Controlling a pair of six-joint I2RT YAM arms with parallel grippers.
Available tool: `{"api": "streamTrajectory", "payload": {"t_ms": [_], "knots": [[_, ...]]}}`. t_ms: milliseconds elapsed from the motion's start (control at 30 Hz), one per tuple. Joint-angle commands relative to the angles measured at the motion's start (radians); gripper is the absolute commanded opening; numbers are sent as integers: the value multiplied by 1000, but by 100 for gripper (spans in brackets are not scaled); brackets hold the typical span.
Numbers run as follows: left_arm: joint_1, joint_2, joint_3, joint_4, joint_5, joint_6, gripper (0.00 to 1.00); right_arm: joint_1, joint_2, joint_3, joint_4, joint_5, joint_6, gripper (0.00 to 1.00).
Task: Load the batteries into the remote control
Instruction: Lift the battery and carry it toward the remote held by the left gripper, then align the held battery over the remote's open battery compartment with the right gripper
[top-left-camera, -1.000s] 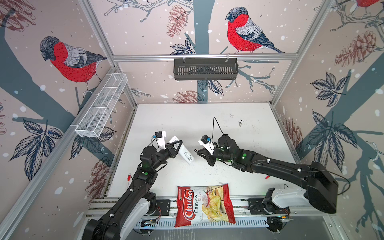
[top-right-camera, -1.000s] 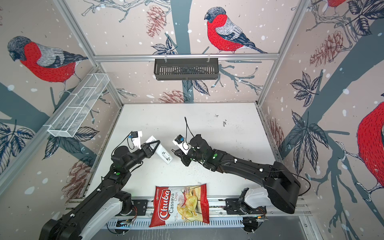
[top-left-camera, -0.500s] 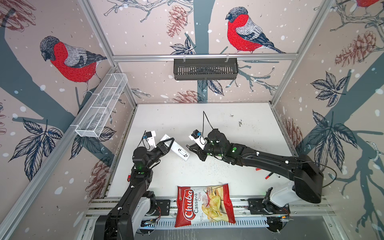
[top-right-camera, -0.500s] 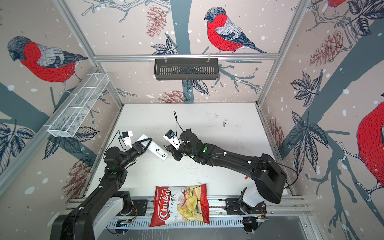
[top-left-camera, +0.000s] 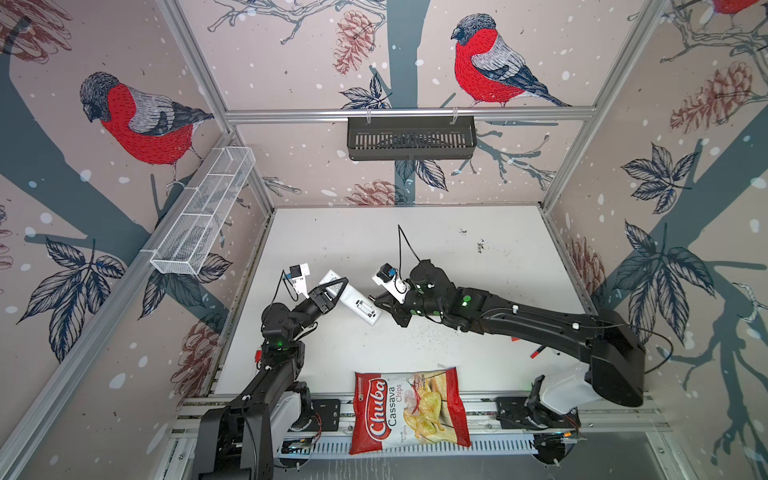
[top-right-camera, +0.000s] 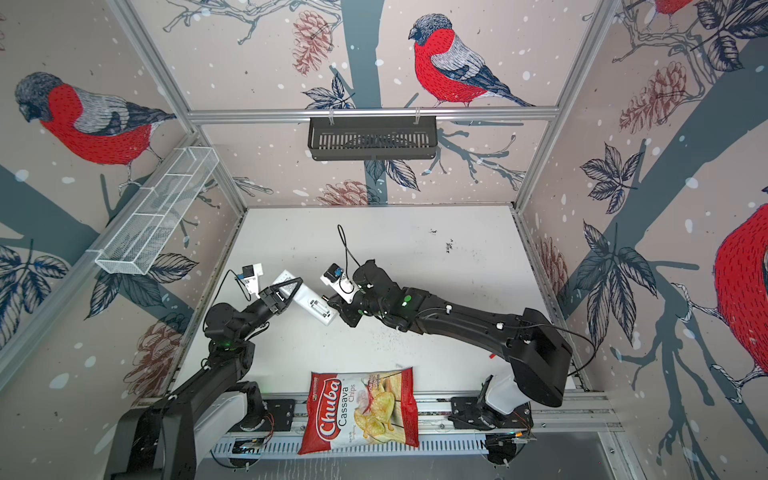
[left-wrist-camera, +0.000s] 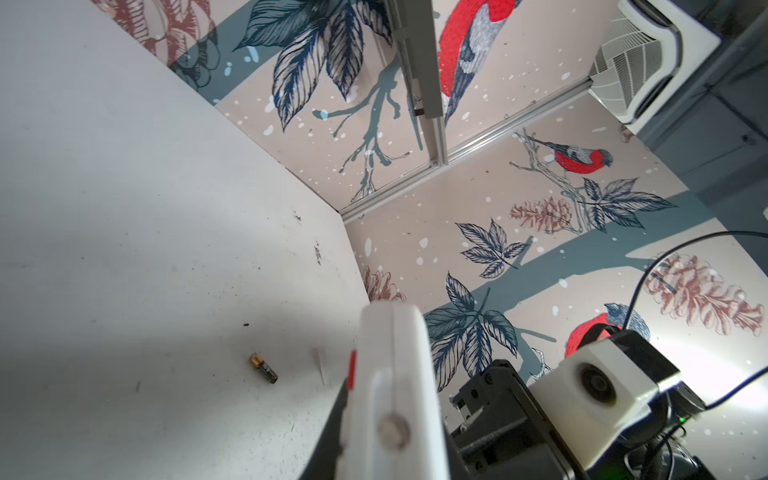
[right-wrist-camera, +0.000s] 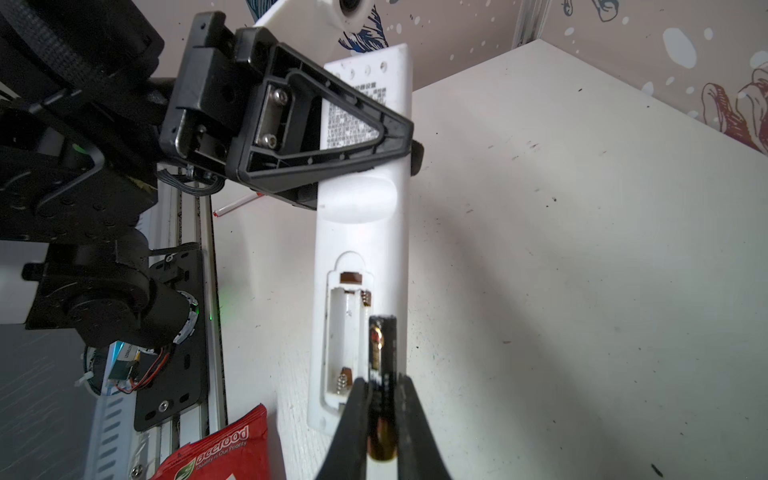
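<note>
A white counter (top-left-camera: 415, 249) is seen from above, with a red chips bag (top-left-camera: 409, 409) laid at its near edge. The white remote control (right-wrist-camera: 361, 232) is held above the counter, back side up, clamped near one end by the left end effector (top-left-camera: 338, 286). Its battery compartment (right-wrist-camera: 345, 340) is uncovered and empty. One battery (right-wrist-camera: 382, 353) is pinched in the closed right end effector (right-wrist-camera: 383, 388), just beside the compartment's rim. A second battery (left-wrist-camera: 263, 368) is left lying on the counter, well apart.
</note>
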Motion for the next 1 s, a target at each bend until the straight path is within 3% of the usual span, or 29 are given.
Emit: {"api": "streamTrajectory", "payload": {"t_ms": [0,533,700,833,967], "knots": [[2,12,-11,258,41,-80,0,1,-52,-30,15,32,3,12],[-11,-77,-55,571,25,-194,0,-5,-279,-213,68,76,-63,12],[-16,-147,-45,343,2,-72,0,7,-293,-213,72,50,-86,12],[-18,-254,5,-107,-71,128,0,24,-260,-192,80,46,-83,12],[-21,-264,26,-233,-112,186,0,49,-188,-147,86,46,-80,12]]}}
